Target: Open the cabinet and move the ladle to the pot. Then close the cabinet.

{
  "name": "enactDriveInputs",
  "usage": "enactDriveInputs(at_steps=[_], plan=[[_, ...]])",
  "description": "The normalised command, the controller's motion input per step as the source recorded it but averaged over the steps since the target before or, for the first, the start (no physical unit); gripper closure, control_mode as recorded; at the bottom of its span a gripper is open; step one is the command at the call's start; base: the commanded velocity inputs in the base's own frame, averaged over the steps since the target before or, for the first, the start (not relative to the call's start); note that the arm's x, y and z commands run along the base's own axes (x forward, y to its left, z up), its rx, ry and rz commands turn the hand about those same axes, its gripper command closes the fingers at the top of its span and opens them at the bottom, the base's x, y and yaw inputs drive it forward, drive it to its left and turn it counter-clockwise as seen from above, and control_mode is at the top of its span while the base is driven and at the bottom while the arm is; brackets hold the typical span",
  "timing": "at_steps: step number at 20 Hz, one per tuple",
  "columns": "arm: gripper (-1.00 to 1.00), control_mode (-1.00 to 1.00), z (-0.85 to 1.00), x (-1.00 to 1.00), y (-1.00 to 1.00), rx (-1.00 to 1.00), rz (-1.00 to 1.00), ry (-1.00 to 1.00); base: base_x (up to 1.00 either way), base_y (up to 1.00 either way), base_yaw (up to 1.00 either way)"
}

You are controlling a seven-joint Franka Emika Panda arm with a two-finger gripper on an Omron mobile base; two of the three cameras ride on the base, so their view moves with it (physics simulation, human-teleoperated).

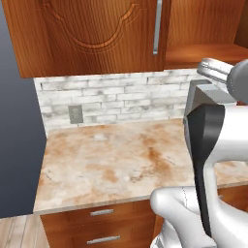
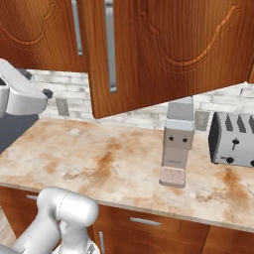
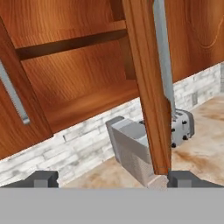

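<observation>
Rendering evenly bright, flat ambient light, no clear source direction. Showing no hard cast shadows on the countertop (image 1: 121,160); only soft darkening under the cabinet (image 1: 92,34) and along the shelf inside it in the hand view. Picking up a mild sheen on the door handle (image 2: 110,44) and the toaster (image 2: 232,139). Staying sharp throughout, no motion blur, no glare blowout. Looking slightly low-res and soft on the backsplash (image 1: 121,99) texture. Keeping straight lines at the edges, no visible lens distortion.
</observation>
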Motion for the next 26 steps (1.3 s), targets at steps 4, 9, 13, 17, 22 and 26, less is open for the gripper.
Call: enactDriveInputs(at_steps=[4,9,13,17,22,26], plan=[[-1.00,-1.00,0.00,0.69,0.00,0.00,-0.12,0.00,0.00,0.00,0.00],[-1.00,-1.00,0.00,0.52,0.00,0.00,-0.12,-0.01,0.00,0.00,0.00],[-1.00,-1.00,0.00,0.29,-0.01,0.00,-0.14,-0.05,0.00,0.00,0.00],[-1.00,-1.00,0.02,0.24,-0.24,0.00,-0.21,-0.04,0.00,0.00,0.00],[-1.00,-1.00,0.05,0.22,-0.42,0.00,-0.22,-0.04,0.00,0.00,0.00],[-1.00,-1.00,0.10,0.22,-0.53,0.00,-0.20,-0.05,0.00,0.00,0.00]])
